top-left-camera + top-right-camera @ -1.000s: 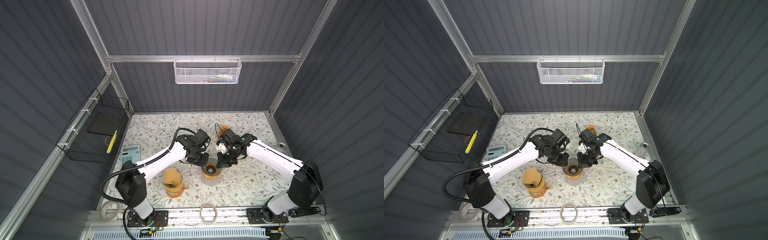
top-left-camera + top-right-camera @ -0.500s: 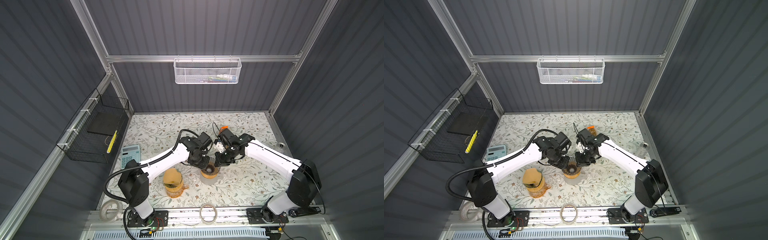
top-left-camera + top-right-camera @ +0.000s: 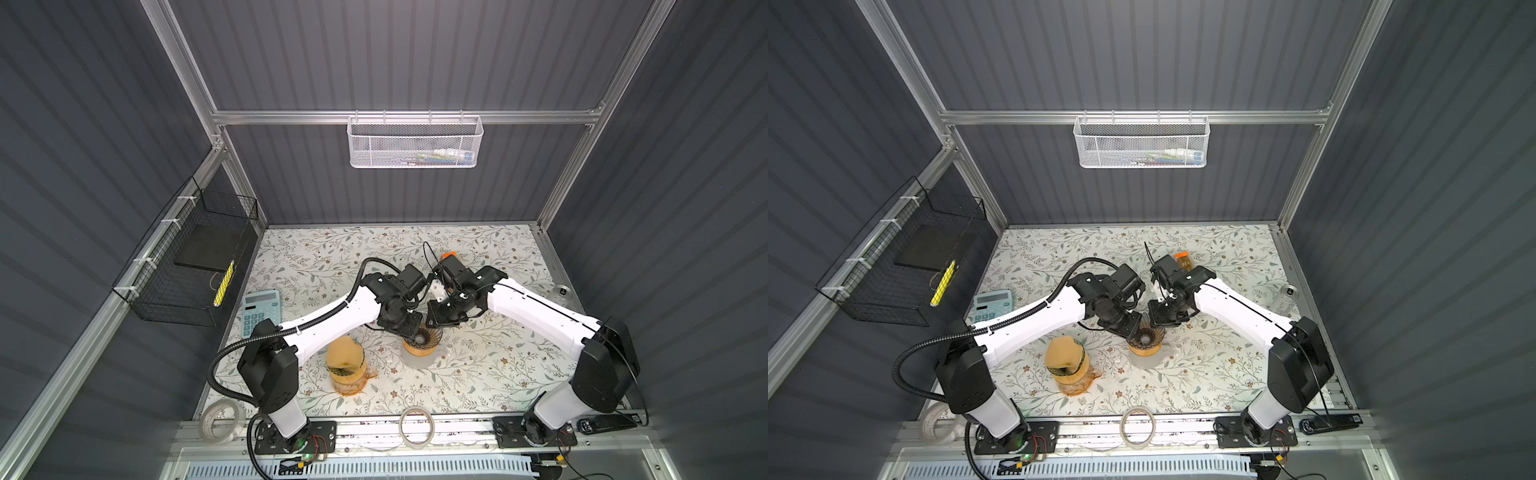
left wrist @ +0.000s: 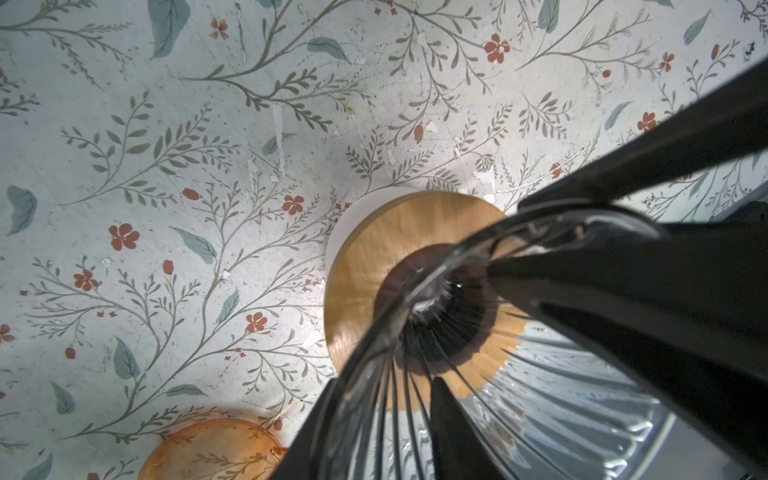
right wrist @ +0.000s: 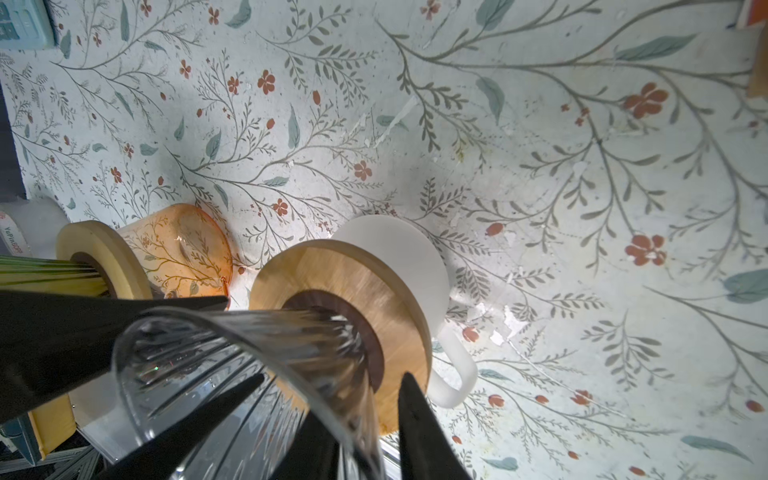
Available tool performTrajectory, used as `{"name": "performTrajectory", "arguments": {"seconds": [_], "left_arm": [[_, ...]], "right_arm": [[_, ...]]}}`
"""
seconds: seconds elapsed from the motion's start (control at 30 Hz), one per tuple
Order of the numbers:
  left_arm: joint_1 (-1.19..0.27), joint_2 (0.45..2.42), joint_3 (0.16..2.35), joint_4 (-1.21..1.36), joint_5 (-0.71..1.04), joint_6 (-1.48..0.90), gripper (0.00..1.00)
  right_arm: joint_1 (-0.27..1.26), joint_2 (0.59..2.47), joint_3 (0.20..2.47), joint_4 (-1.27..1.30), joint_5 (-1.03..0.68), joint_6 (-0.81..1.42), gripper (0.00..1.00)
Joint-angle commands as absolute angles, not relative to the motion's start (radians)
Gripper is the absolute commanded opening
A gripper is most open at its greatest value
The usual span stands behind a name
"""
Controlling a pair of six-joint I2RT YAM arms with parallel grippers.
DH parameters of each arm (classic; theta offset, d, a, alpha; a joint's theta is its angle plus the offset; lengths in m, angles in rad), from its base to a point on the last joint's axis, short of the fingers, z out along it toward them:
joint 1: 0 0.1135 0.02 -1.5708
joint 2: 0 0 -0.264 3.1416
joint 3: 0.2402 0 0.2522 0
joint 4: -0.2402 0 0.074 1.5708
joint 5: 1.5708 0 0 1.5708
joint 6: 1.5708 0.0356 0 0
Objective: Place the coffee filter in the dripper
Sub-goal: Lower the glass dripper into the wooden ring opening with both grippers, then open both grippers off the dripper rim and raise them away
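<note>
Dripper (image 3: 422,337) on white mug (image 3: 424,361), floral tabletop (image 3: 478,253) (scuffed), grey ribbed walls (image 3: 374,62)

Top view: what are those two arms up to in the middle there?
Both arms reach over the glass dripper, which sits on a white mug. The left gripper and right gripper each straddle its rim with jaws apart. No filter shows inside it. A tan cone, maybe the filter, stands on the orange jug beside it, untouched.
</note>
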State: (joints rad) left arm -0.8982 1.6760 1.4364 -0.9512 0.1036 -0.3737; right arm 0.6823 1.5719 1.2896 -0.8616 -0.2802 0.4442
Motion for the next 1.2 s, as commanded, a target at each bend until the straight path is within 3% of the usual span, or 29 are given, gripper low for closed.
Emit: {"name": "performTrajectory", "arguments": {"seconds": [0.0, 0.8, 1.17], "left_arm": [[-0.905, 1.649, 1.471, -0.979, 0.094, -0.361, 0.38], [-0.905, 1.558, 1.533, -0.981, -0.001, -0.423, 0.42], [-0.821, 1.503, 1.517, -0.752, 0.009, -0.466, 0.43]], "right_arm": [[0.683, 1.539, 1.323, -0.882, -0.260, 0.444, 0.28], [0.665, 1.379, 1.339, -0.880, -0.133, 0.445, 0.34], [0.536, 1.302, 1.267, -0.744, -0.133, 0.425, 0.34]]}}
